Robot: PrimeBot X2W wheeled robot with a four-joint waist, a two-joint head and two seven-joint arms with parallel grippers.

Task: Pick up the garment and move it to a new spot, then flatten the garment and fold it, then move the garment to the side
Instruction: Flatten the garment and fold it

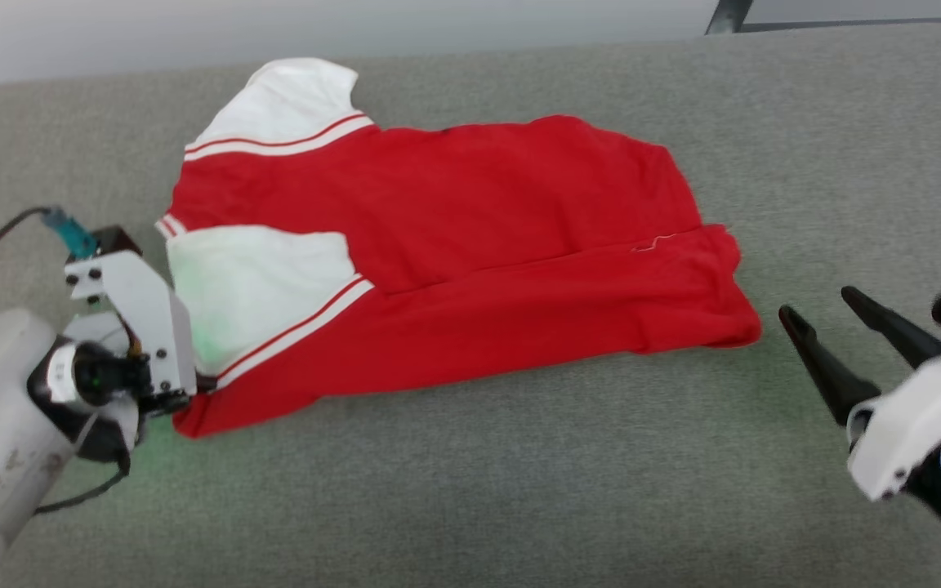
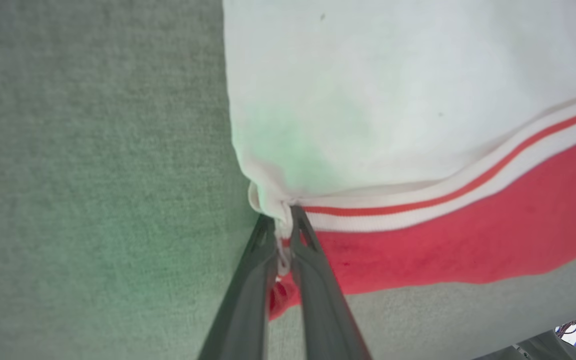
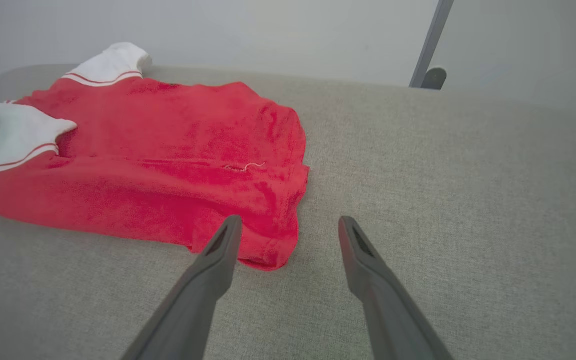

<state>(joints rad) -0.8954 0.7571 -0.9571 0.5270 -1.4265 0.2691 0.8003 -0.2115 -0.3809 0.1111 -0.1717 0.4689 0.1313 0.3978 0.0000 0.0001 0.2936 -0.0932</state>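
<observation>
garment [image 1: 470, 245] half-folded, centre of bench [image 1: 470, 506] | left pincer [image 2: 283, 225] pinching its 8 o'clock sleeve corner | right pincer [image 3: 290, 225] wide, near 4 o'clock hem | advice: clamp hem corner too, then lift level

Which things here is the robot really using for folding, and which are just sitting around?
Part of the job:
- red shirt
- left gripper, pinched shut on the shirt's edge by the white sleeve
- right gripper, open, near the hem

Just there:
- grey cushion under the shirt
- metal post behind it
- pale wall
</observation>
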